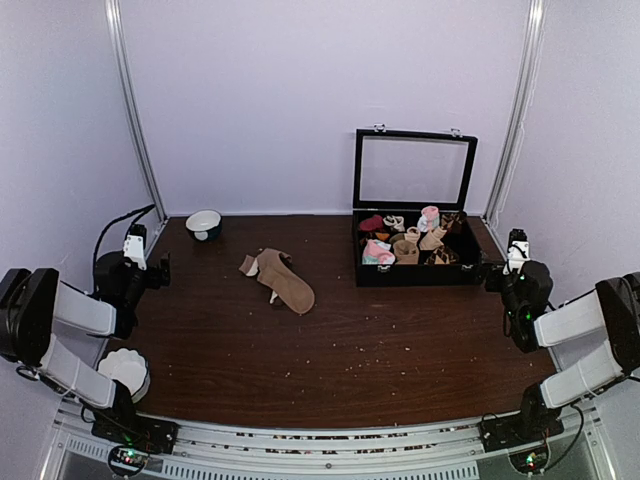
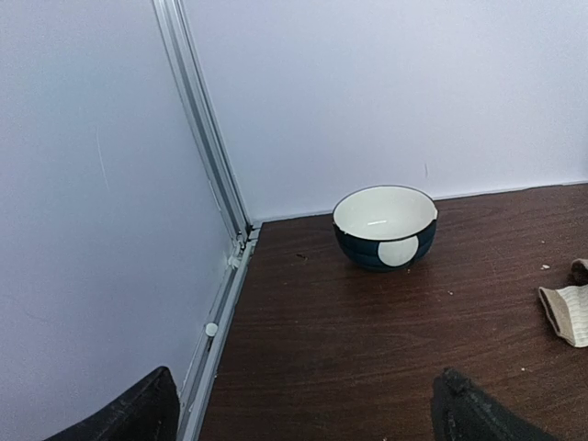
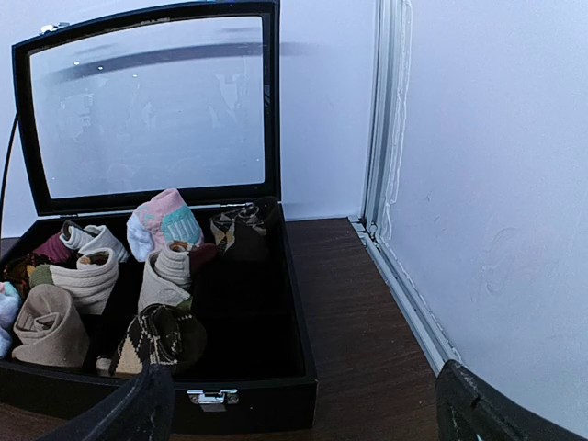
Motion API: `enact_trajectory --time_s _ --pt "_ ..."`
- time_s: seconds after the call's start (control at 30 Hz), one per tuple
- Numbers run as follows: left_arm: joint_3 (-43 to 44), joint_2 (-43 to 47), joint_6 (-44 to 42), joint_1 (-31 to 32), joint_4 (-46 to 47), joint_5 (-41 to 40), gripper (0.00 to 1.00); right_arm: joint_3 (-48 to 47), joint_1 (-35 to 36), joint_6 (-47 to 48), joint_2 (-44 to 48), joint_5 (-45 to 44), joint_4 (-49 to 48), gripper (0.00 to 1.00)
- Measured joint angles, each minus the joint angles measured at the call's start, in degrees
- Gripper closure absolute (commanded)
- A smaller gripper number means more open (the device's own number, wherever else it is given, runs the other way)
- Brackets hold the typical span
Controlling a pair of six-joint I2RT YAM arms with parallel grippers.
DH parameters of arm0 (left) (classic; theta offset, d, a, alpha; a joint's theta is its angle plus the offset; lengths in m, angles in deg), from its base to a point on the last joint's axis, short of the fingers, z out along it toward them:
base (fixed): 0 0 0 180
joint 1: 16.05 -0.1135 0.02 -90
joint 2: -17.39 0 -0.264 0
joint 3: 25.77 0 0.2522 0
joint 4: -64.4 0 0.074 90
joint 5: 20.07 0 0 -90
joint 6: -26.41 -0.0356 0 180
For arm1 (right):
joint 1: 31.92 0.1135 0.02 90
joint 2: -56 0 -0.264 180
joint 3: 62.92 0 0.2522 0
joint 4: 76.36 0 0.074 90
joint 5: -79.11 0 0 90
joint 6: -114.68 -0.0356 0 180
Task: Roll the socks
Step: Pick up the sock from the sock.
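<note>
The tan-beige socks [image 1: 281, 279] lie loosely overlapped on the dark wooden table, left of centre, their paler cuffs toward the back left. One cuff [image 2: 566, 312] shows at the right edge of the left wrist view. My left gripper [image 1: 147, 268] rests at the table's left side, well left of the socks, open with nothing between its fingertips [image 2: 470, 411]. My right gripper [image 1: 498, 272] sits at the right side by the black box, also open and empty, both fingertips [image 3: 478, 409] low in its wrist view.
A black box [image 1: 470, 270] with a raised glass lid holds several rolled socks at the back right. A dark bowl with a white inside [image 1: 204, 224] stands at the back left. A white dish [image 1: 127, 371] sits near the left arm's base. Walls enclose three sides.
</note>
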Motion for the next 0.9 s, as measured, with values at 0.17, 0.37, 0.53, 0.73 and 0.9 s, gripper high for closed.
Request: enact_trajectory --time_s 0.17,0.37,0.53,0.73,0.9 --pt "0.0 0.0 0.0 0.0 0.0 0.0 0.02 0.0 0.0 0.0 0.0 0.0 0.0 0.0" --pt "0.0 0.0 0.0 0.0 0.0 0.0 0.02 0.0 0.0 0.0 0.0 0.0 0.0 0.0" --pt "0.0 0.0 0.0 0.0 -0.3 0.0 0.02 0.0 0.0 0.0 0.0 0.0 0.0 0.0" --pt "10.2 3.2 -1.1 0.0 -19.5 1.6 0.02 -1.6 0.0 -2.3 3.7 -6.2 7.6 0.0" --pt "27.2 3.4 -5.4 0.0 -41.6 6.3 0.02 -18.3 -0.3 -9.3 12.3 -15.0 32.7 0.0"
